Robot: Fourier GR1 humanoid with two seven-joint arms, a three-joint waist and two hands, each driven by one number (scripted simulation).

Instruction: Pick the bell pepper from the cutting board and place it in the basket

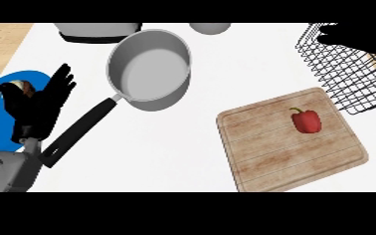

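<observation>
A red bell pepper (306, 121) with a green stem lies on the wooden cutting board (275, 152), in its upper right part. Just beyond the board's far right corner stands a black wire basket (343, 77). A black shape at the top right edge, over the basket's rim, looks like part of my right hand (351, 36); it is well above the pepper and holds nothing that I can see. My left hand (40, 104) rests open at the far left with its fingers up, far from the board.
A steel saucepan (150, 69) with a long black handle (77, 132) sits left of centre. A blue plate (22, 77) with a small item lies under my left hand. A grey boxy appliance and a grey round object (210, 28) stand at the back.
</observation>
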